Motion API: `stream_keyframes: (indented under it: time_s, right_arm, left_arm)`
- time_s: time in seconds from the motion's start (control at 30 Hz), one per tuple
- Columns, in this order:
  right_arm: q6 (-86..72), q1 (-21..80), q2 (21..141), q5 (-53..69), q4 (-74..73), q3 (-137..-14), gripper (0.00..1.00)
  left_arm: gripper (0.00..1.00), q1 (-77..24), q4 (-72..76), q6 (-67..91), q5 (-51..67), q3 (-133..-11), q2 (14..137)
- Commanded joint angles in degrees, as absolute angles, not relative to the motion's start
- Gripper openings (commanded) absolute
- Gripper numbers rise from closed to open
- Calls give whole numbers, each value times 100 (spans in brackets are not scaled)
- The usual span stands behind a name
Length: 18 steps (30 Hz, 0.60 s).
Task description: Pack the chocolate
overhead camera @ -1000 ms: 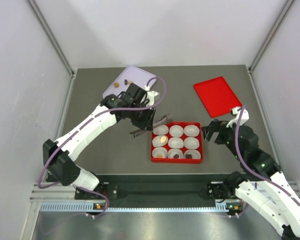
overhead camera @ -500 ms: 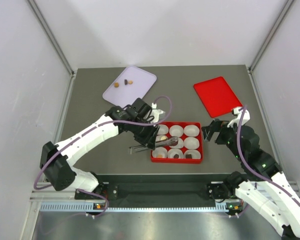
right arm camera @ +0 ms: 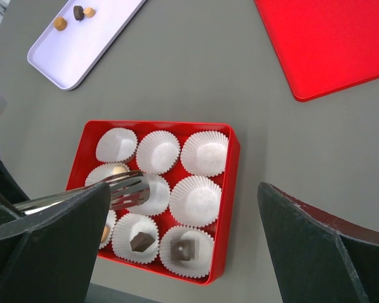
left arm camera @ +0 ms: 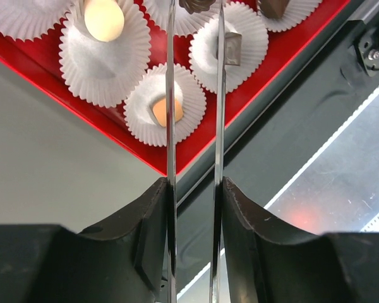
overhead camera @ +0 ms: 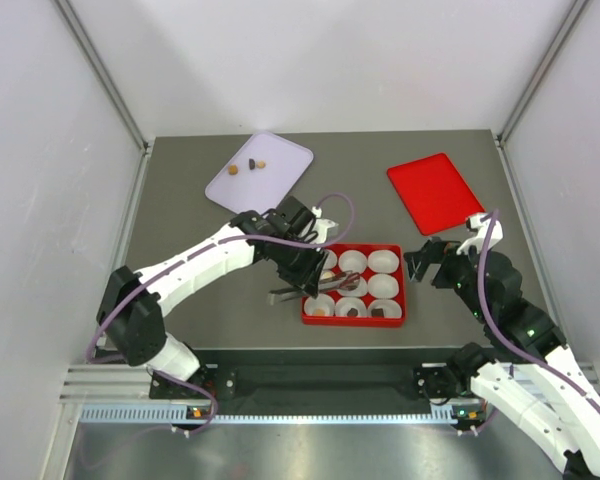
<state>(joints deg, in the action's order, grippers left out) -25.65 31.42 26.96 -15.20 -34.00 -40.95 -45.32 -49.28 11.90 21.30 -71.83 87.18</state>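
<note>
The counter [overhead camera: 224, 293] is a dark grey surface enclosed by plain pale walls [overhead camera: 330, 60] on three sides, with a metal rail [overhead camera: 310, 412] along its near edge. A red box [overhead camera: 356, 322] sits at centre front and holds nine white paper cups [overhead camera: 383, 261] in three rows. A red lid [overhead camera: 435, 192] lies flat behind and to the right of the box, well apart from it. A lavender tray [overhead camera: 280, 160] lies behind and to the left of the box. The chocolate [overhead camera: 252, 164] is in two places: three small pieces on the lavender tray, and further pieces in the box's cups, two dark and one tan in the front row and one pale tan piece in the left column. The left fingers [left arm camera: 153, 218] are narrowed onto thin metal tongs [overhead camera: 315, 288], whose blades reach over the box's left and middle columns. A dark piece shows between the blade tips at the top edge of the left wrist view. The right fingers [right arm camera: 57, 246] stand wide apart, holding nothing, just to the right of the box. One second earlier the left arm carried the tongs over bare counter behind and left of the box; it has since come forward over the box. The right arm, lid, tray and box are unchanged.
</note>
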Motion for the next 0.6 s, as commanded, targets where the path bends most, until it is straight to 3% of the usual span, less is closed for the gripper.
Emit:
stream_keyframes:
  time_s: [0.0,0.27,0.57]
  right_arm:
    - [-2549,3094,2637,-1600,-3349,-4307,100]
    - [-2522,3094,2654,-1617,-3305,-4254,100]
    - [-2549,3085,2654,-1582,-3243,-4201,100]
  left_arm:
    - [41,-4553,-4588,1169,2118,-7409,8780]
    - [47,-4562,-4614,1178,2127,-7488,8789]
    - [47,-4570,-4658,1274,1846,-7716,8745]
